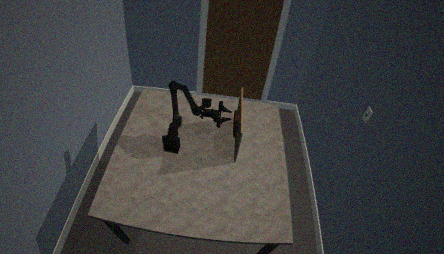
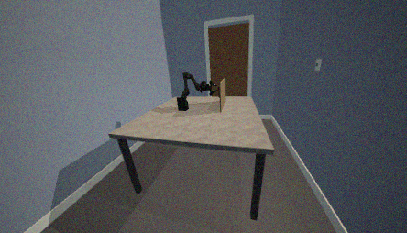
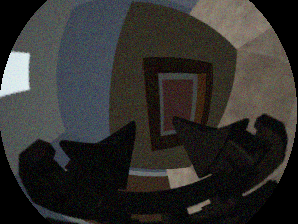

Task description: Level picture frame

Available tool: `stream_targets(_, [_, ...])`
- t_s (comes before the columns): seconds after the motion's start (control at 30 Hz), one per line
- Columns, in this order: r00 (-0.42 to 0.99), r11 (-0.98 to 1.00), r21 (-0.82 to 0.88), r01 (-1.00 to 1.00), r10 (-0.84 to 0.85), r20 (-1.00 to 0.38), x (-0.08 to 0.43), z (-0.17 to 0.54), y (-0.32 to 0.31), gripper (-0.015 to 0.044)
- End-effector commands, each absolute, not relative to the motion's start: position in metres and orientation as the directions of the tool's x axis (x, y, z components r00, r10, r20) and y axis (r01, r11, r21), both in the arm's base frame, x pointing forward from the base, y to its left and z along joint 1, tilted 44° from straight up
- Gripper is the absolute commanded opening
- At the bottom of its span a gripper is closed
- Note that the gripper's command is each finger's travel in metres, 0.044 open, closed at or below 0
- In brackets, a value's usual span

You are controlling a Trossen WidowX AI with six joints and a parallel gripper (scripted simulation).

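The picture frame [image 1: 237,126] [image 3: 154,100] hangs on the robot-facing side of an upright panel [image 1: 242,101] [image 2: 222,98] [image 3: 128,75]. In the wrist view it has a dark border, a pale inner edge and a reddish picture. Its top edge slopes slightly down to the right there, but the view is warped, so I cannot tell its true tilt. My gripper [image 1: 230,116] [image 2: 217,88] [image 3: 154,121] is open and empty, a little short of the frame. In the wrist view the right finger covers the frame's lower right part. The screw and notched strip are hidden.
The panel stands on the wooden table [image 1: 200,196] [image 2: 197,131], with the arm's base [image 1: 171,144] [image 2: 182,104] to its left. A brown door [image 1: 245,36] [image 2: 229,56] is behind the table. Blue walls surround it, with a small white plate [image 1: 368,114] [image 2: 318,64] on the right one.
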State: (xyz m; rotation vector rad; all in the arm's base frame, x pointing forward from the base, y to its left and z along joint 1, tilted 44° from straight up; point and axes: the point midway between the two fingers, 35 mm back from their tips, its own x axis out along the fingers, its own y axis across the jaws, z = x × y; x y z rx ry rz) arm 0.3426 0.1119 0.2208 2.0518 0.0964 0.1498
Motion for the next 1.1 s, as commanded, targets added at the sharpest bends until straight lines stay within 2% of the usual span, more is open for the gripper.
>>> stream_targets(0.0, [0.988, -0.470, 0.883, 0.007, 0.138, 0.066, 0.349, 0.222, 0.114, 0.0260])
stream_targets(0.6, [0.988, -0.470, 0.883, 0.005, 0.138, 0.068, 0.377, 0.223, 0.118, 0.0260])
stream_targets(1.07, [0.988, -0.470, 0.883, 0.005, 0.138, 0.068, 0.378, 0.223, 0.118, 0.0260])
